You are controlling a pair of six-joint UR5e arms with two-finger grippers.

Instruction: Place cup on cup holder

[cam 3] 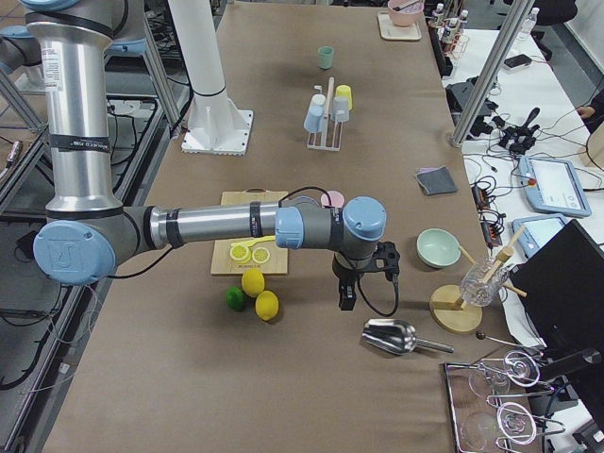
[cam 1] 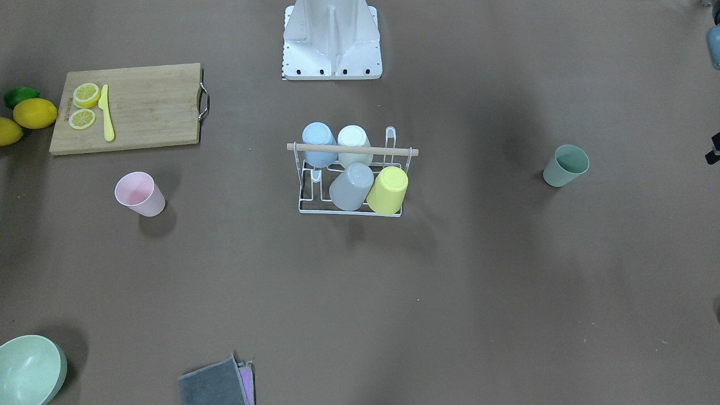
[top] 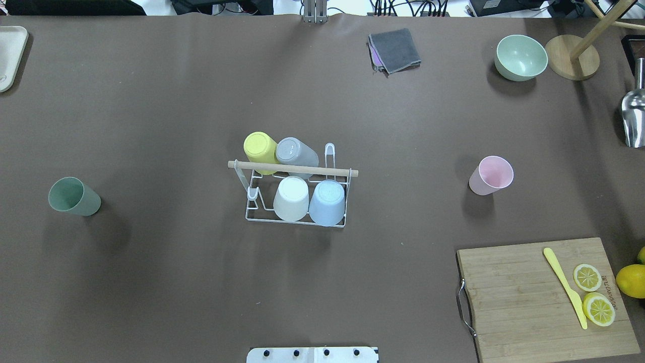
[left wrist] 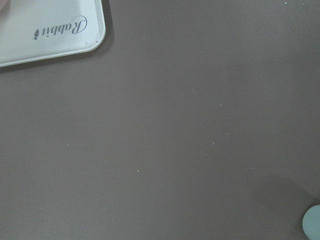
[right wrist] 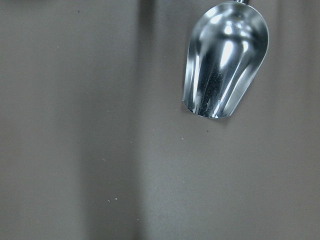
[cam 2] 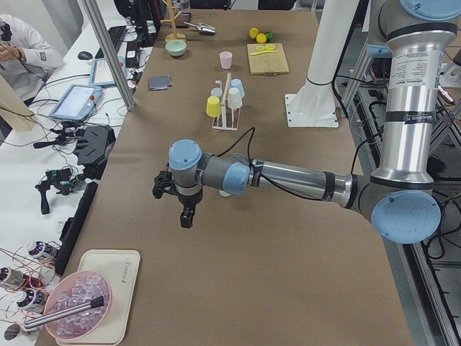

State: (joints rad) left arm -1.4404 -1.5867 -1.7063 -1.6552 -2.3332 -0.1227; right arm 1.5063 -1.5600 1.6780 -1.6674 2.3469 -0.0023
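Observation:
The cup holder (cam 1: 352, 149) is a white wire rack with a wooden rod, at mid-table; it also shows in the overhead view (top: 292, 168). Blue, white, grey and yellow cups hang upside down on its prongs. A green cup (top: 74, 196) stands upright far to the rack's left, and a pink cup (top: 490, 175) stands upright to its right. My left gripper (cam 2: 173, 207) hovers over the table's left end, beyond the green cup. My right gripper (cam 3: 368, 283) hovers over the right end near a scoop. I cannot tell whether either is open or shut.
A cutting board (top: 544, 297) with lemon slices and a yellow knife lies front right, with lemons (top: 631, 280) beside it. A green bowl (top: 520, 57), a folded cloth (top: 394, 49), a metal scoop (right wrist: 225, 60) and a wooden stand (top: 572, 63) are at the back right. A white tray (left wrist: 50, 30) lies at the left end.

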